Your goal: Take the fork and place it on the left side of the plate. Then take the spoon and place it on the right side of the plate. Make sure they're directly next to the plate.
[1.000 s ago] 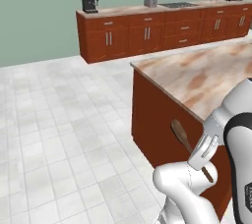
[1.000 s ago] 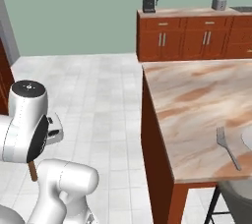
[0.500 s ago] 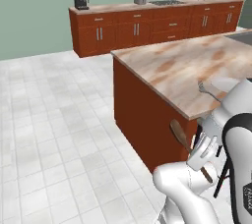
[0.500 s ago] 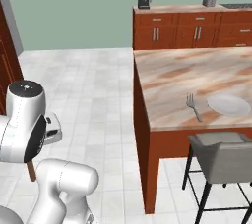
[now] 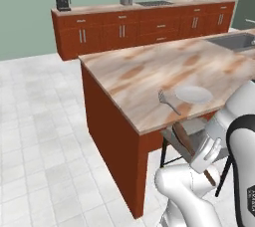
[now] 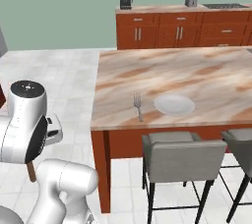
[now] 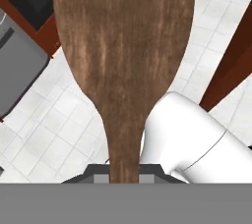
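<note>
Spoon (image 7: 123,61), gripped by its handle, points bowl-forward from gripper (image 7: 123,171).

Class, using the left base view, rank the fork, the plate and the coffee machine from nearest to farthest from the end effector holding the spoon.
1. Fork, near the counter's front edge, left of the plate.
2. Plate, just beyond it.
3. Coffee machine, on the far counter.

The end effector grips the spoon below the counter edge.

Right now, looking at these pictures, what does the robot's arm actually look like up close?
The arm is made of smooth, rounded, glossy white shells, thick like bent pipes. Dark bands ring its joints, and one joint ends in a round black cap. A dark panel with small pale lettering runs down one segment. The hand is a blocky white piece, greyer at its edges. No loose cables show.
</note>
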Robot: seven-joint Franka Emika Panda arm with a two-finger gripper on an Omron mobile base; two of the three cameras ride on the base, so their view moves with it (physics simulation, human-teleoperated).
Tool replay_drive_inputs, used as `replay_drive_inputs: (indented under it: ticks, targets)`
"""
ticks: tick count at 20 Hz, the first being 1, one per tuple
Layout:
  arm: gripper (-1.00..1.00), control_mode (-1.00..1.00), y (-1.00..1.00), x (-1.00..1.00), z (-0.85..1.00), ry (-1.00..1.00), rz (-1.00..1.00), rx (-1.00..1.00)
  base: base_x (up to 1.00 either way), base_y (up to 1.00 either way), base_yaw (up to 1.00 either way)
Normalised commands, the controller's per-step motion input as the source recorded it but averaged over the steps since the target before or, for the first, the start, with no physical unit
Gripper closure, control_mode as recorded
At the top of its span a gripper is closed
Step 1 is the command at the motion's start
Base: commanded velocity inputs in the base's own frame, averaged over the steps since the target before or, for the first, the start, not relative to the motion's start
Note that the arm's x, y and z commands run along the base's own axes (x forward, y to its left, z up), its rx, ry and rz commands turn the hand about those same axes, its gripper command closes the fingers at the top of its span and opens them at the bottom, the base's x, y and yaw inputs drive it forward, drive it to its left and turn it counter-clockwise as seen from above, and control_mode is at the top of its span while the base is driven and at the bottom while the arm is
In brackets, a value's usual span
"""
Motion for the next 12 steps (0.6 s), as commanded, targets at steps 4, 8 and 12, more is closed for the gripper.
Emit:
replay_drive_inputs:
  ticks: [4, 8, 12]
  targets:
    - [1.00, 1.00, 0.00, 0.00, 0.00, 0.00, 0.00, 0.00, 0.37, -1.00, 0.00]
    - [1.00, 1.00, 0.00, 0.00, 0.00, 0.00, 0.00, 0.00, 0.27, -1.00, 0.00]
    - [1.00, 1.00, 0.00, 0.00, 0.00, 0.00, 0.00, 0.00, 0.41, -1.00, 0.00]
